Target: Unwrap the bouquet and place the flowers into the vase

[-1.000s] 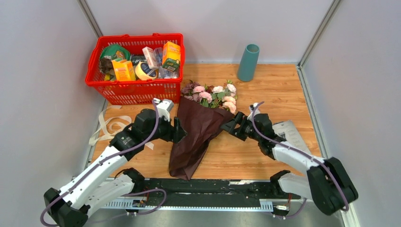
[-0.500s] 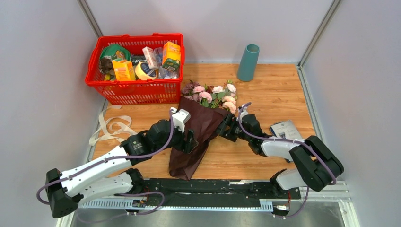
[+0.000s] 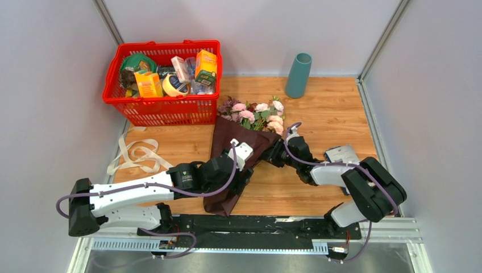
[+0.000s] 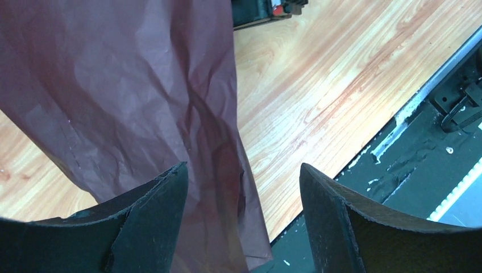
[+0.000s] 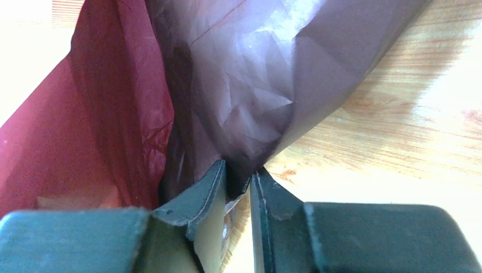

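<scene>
Top view: my left arm is folded back at the elbow, its forearm reaching rightward over its base to the bouquet (image 3: 239,145), which lies flat in the middle of the table (image 3: 324,111). My left gripper (image 3: 246,180) sits over the narrow lower end of its burgundy paper (image 3: 227,190); its fingers are hard to pick out against the dark wrap. My right arm is folded tight, the forearm pointing left, with my right gripper (image 3: 264,156) at the bouquet's right edge. The flowers (image 3: 256,114) stick out of the wrap's far end. The vase (image 3: 298,75) stands upright well beyond the bouquet, to its right. A red basket (image 3: 165,111) of groceries sits beyond the bouquet to the left, and a loose cream ribbon (image 3: 136,152) lies on the bouquet's left. A pale packet (image 3: 341,153) to the right is partly covered by my right arm.

Left wrist view: my 2 fingers (image 4: 341,227) stand wide apart and grip nothing. The paper's tail runs down into the gap, next to the left-hand finger; the blooms are out of view.

Right wrist view: my fingers (image 5: 199,210) are drawn almost together, pinching a fold of the paper. The wrap fills much of the view, so stems and blooms are hidden.
</scene>
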Controlling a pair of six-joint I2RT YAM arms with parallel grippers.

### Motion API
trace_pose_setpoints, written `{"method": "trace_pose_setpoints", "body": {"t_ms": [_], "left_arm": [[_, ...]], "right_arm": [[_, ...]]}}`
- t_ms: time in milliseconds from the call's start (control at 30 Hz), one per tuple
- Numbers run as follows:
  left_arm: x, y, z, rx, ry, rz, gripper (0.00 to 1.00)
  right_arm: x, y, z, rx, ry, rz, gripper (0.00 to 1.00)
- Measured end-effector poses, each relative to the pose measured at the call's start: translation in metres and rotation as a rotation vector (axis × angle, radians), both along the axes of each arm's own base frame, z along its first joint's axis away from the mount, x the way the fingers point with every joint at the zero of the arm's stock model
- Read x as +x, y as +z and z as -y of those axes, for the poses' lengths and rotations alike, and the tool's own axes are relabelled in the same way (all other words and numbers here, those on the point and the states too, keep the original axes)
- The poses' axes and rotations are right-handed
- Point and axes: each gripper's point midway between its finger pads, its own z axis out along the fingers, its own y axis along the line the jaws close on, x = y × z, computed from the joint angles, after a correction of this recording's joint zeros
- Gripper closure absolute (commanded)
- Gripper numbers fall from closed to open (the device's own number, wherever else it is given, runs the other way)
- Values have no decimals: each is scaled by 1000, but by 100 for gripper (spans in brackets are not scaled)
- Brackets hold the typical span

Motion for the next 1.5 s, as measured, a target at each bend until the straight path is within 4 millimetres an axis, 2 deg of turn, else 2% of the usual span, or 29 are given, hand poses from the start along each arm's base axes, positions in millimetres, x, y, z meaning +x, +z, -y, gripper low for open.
{"method": "trace_pose_setpoints", "body": {"t_ms": [133, 200, 267, 333, 433, 600, 667, 967, 1133, 1400, 1467, 1500], "left_arm": [[2, 2, 8, 43, 10, 48, 21], [5, -2, 9, 76, 26, 66, 24], [10, -11, 6, 127, 48, 85, 31], [16, -20, 2, 180, 75, 104, 41], [25, -25, -7, 234, 120, 142, 68], [40, -20, -18, 262, 214, 211, 88], [45, -19, -22, 272, 249, 235, 100], [72, -27, -40, 326, 409, 278, 100], [92, -41, -71, 329, 556, 222, 100], [107, -60, -116, 358, 728, 120, 99], [111, -65, -128, 375, 775, 97, 96], [112, -67, -136, 386, 803, 83, 89]], "right_arm": [[4, 2, 4, -9, -32, 14, 90], [6, 5, 6, -8, -47, 25, 100], [6, 8, 9, -6, -65, 34, 100], [4, 7, 14, -9, -83, 38, 100], [1, 4, 23, -20, -117, 40, 100], [-1, 5, 40, -23, -200, 56, 100], [-2, 6, 52, -27, -252, 59, 100], [-10, 10, 109, -28, -501, 105, 100], [-9, 3, 120, -61, -552, 96, 100], [-6, -23, 132, -137, -586, 33, 100], [-3, -23, 134, -150, -587, 32, 100], [-1, -22, 133, -154, -585, 36, 100]]}}
